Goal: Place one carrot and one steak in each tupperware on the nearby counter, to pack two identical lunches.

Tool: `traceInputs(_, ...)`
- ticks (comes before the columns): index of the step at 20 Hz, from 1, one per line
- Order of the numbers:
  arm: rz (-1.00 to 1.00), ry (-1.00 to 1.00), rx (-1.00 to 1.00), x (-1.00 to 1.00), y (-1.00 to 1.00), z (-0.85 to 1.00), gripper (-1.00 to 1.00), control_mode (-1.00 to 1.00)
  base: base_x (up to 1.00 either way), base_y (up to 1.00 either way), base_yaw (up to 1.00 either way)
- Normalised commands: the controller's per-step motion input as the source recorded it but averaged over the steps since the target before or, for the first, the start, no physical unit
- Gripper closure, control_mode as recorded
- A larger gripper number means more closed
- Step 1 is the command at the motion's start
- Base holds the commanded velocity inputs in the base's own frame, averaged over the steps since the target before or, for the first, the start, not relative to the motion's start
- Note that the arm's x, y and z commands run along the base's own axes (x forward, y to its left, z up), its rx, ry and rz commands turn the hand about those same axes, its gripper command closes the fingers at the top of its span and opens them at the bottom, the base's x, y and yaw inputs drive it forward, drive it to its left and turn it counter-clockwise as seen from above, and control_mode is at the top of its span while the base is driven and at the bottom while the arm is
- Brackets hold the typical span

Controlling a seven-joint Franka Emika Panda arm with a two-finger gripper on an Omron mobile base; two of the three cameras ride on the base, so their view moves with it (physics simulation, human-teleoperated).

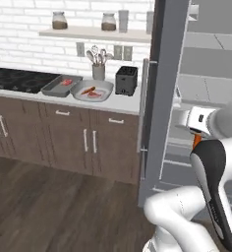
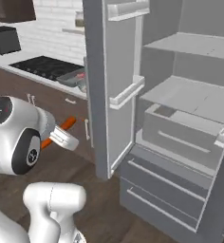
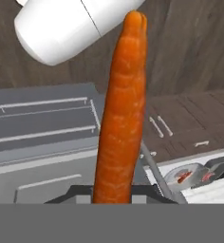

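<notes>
While no brand or readable writing shows anywhere, the largest thing is the open grey fridge (image 2: 180,109), its door (image 1: 159,98) swung wide beside the run of dark brown cabinets (image 1: 64,138); its right side is cut off by the frame edge. The tabletop (image 1: 125,102) over those cabinets carries two containers standing side by side and touching: the darker rectangular tupperware (image 1: 51,88) next to the black stovetop (image 1: 14,78), and the lighter oval tupperware (image 1: 104,92) just beside the black toaster (image 1: 126,80). One steak (image 1: 67,82) lies in the rectangular tray. In the oval basin lie one carrot (image 1: 88,90) and something red under it, too small to make out clearly. A second carrot (image 3: 123,109) stands up between the fingers of the tool (image 3: 113,192), which are pressed in on its thick end; the fingertips themselves are mostly hidden. In the right base view this carrot (image 2: 66,124) pokes out past the white wrist, well away from the tabletop, near the fridge door. That makes two carrots, two containers, one clear steak
</notes>
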Motion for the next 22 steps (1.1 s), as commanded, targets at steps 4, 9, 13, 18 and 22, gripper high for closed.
traceInputs(4, 0.0, 0.0, 0.0, 0.0, 0.0, 0.0, 1.0, 1.0, 0.0, 0.27, 0.97)
traceInputs(9, 0.0, 0.0, 0.0, 0.0, 0.0, 0.0, 1.0, 1.0, 0.25, 0.39, 0.82)
traceInputs(13, 0.0, 0.0, 0.0, 0.0, 0.0, 0.0, 1.0, 1.0, 0.94, 0.18, 0.48)
traceInputs(18, 0.0, 0.0, 0.0, 0.0, 0.0, 0.0, 1.0, 1.0, 1.0, 0.0, -0.01)
traceInputs(22, 0.0, 0.0, 0.0, 0.0, 0.0, 0.0, 1.0, 1.0, 1.0, -0.01, -0.21)
